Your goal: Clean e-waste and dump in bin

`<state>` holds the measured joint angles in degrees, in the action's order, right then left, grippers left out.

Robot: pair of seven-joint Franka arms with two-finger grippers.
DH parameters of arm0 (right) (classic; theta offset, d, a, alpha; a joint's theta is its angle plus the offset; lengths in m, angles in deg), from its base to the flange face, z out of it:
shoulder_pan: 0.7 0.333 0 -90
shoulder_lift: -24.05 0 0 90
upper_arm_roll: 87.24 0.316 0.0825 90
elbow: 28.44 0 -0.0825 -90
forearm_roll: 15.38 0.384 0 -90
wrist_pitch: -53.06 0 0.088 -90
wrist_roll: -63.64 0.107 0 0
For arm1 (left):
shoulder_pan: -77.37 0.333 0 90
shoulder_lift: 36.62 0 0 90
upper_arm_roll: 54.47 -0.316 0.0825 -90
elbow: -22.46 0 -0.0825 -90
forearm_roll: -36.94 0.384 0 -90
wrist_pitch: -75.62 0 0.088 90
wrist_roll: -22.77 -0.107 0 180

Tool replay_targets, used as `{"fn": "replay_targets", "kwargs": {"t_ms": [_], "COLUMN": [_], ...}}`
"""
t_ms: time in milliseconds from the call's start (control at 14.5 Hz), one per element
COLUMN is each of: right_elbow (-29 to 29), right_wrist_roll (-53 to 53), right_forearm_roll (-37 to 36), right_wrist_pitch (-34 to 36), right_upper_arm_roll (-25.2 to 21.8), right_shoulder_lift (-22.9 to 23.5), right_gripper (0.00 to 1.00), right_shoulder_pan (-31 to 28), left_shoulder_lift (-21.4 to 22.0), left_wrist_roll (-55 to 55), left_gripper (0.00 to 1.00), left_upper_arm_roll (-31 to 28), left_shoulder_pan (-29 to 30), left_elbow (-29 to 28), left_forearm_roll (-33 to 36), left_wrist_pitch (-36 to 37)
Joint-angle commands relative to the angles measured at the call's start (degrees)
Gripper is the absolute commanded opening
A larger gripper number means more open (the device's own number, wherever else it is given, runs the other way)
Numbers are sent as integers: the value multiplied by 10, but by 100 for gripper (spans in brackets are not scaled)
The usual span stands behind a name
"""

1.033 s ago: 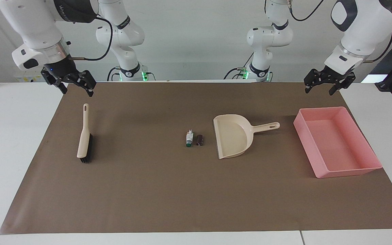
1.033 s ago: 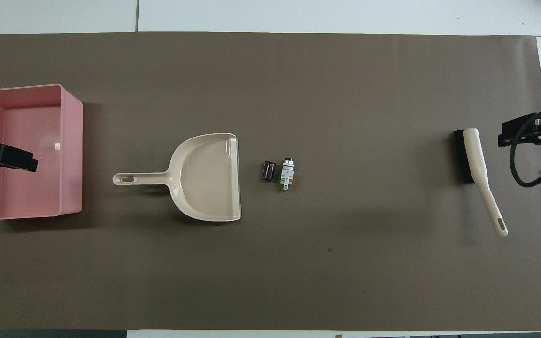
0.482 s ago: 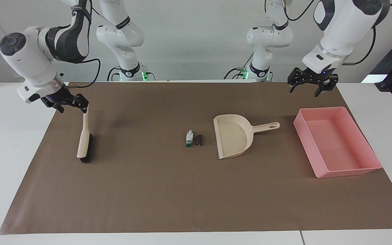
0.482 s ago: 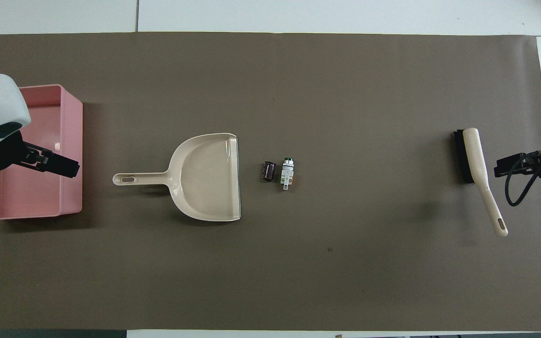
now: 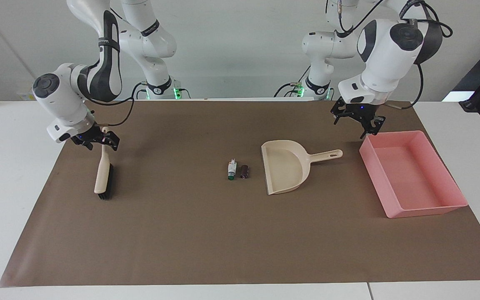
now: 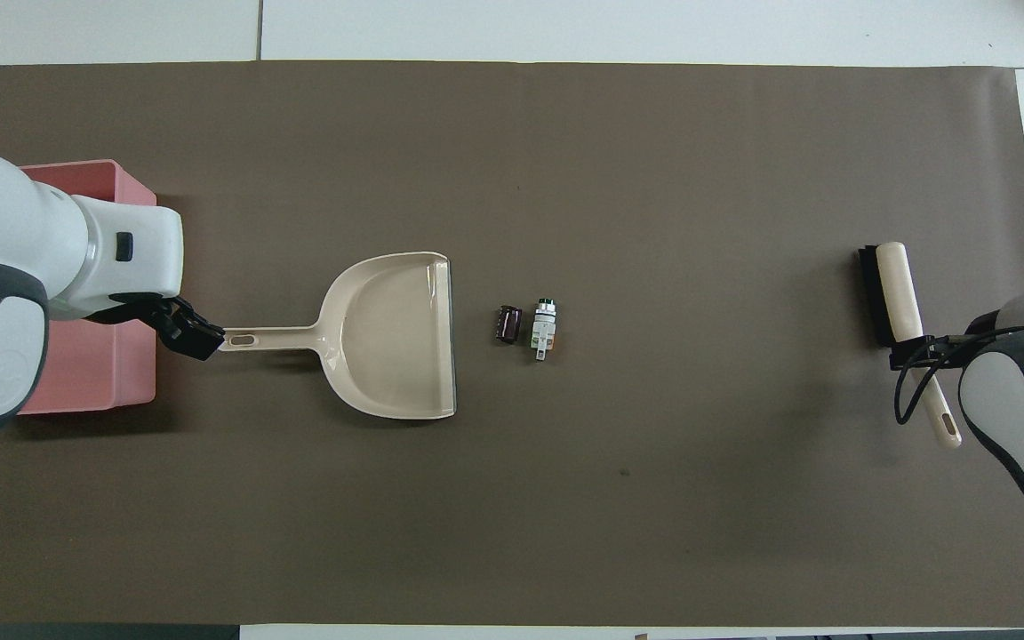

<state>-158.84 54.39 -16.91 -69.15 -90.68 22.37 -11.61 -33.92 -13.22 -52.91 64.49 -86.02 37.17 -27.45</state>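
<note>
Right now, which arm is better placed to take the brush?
The right arm. Its right hand is open at the brush handle, at that end of the table. The left hand, also open, hangs near the dustpan handle and the bin.

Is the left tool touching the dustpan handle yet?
Apart. In the facing view the left tool hangs in the air above the mat, clear of the dustpan handle lying flat; the overhead view only makes them look joined.
</note>
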Motion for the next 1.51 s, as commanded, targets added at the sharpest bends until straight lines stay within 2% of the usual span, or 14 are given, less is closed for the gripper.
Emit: {"fn": "replay_targets", "kwargs": {"t_ms": [0,207,413,482,620,757,895,964,1102,1170,1308,1446], "right_elbow": [-31,-47,-56,-56,-56,-54,-55,-56,-56,-56,-52,-25], "right_wrist_roll": [-21,-42,-41,-42,-44,-50,-62,-67,-67,-67,-66,-60], "right_forearm_roll": [-2,-2,-1,-1,-1,-1,-1,-1,-1,-1,-1,-1], "right_wrist_pitch": [-14,-26,-28,-26,-24,-24,-23,-21,-20,-20,-16,19], "right_upper_arm_roll": [6,6,6,6,7,7,6,6,6,6,6,11], "right_shoulder_lift": [-17,-21,-24,-24,-24,-24,-24,-25,-26,-26,-25,-20], "right_gripper": [100,98,96,93,85,71,44,36,6,0,0,0], "right_shoulder_pan": [-24,-26,-28,-27,-27,-27,-28,-29,-29,-29,-24,-18], "left_shoulder_lift": [-8,-58,-67,-66,-68,-75,-80,-90,-94,-94,-96,-97], "left_wrist_roll": [-122,-182,-225,-227,-231,-236,-236,-236,-235,-234,-233,-232], "left_gripper": [97,97,98,98,98,98,98,98,98,97,97,96], "left_upper_arm_roll": [-5,-5,-5,-6,-5,-5,-5,-6,-6,-6,-6,-6], "left_shoulder_pan": [-17,-36,-61,-63,-70,-70,-70,-70,-70,-70,-70,-70], "left_elbow": [-45,-58,-85,-108,-118,-122,-126,-129,-137,-137,-137,-138], "left_forearm_roll": [7,8,14,17,53,70,72,73,72,73,72,73], "left_wrist_pitch": [-55,-111,-150,-174,-203,-203,-210,-223,-228,-229,-229,-229]}}
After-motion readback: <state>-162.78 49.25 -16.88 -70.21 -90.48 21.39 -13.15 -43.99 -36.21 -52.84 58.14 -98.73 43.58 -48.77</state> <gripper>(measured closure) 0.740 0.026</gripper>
